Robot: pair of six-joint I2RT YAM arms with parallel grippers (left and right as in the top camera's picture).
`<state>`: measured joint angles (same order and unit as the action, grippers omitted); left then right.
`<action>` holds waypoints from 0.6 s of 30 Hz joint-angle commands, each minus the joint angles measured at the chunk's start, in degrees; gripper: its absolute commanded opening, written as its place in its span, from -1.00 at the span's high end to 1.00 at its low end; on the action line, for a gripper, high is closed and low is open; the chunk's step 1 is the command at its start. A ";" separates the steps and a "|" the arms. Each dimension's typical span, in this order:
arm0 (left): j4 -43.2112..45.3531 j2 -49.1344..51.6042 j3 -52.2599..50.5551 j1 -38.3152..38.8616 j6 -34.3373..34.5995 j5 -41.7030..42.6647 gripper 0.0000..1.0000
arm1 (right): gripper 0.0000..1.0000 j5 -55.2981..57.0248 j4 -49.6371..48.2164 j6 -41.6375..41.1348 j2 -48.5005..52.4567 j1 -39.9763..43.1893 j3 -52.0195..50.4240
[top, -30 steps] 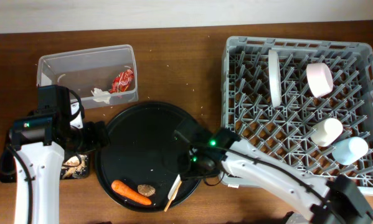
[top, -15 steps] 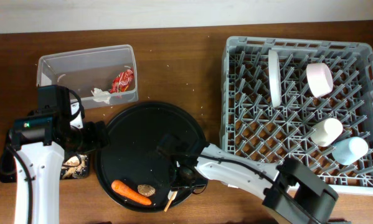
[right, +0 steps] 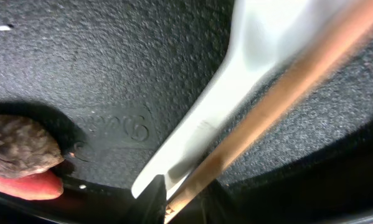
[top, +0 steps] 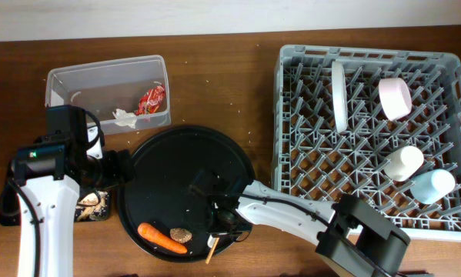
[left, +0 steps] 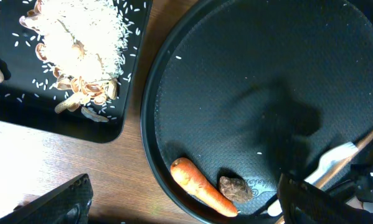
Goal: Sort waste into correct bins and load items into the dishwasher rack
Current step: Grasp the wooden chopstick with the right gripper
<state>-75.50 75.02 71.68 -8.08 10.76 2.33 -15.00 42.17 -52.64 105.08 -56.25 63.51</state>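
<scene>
Left tool (top: 121,168) spread wide, right tool (top: 223,224) pointing down

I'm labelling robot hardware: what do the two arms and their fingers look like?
The left arm and right arm both have smooth white rounded link covers with blocky black joints. A thin black cable runs along the left one's white link, and a small green light glows near its wrist. The left fingers are matte black.

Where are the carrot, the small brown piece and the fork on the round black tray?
carrot (left: 202,188), left wrist view, middle of its body.
small brown piece (left: 235,189), left wrist view, its centre.
fork (right: 205,118), right wrist view, midway along its pale length.
</scene>
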 commanded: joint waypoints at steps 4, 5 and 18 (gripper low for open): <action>-0.04 0.13 -0.35 -0.24 0.11 0.00 -0.89 | 0.65 1.40 -1.18 -3.69 0.52 -0.35 -0.24; -0.07 0.13 -0.35 -0.24 0.13 0.00 -0.89 | 0.70 1.75 -1.31 -3.82 0.52 -0.37 -0.24; -0.24 0.13 -0.35 -0.24 0.11 0.00 -0.89 | 0.92 5.49 3.78 -1.36 -1.03 2.99 3.02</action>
<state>-75.68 75.02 71.68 -8.08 10.76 2.33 -12.82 43.07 -55.51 105.06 -55.61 64.12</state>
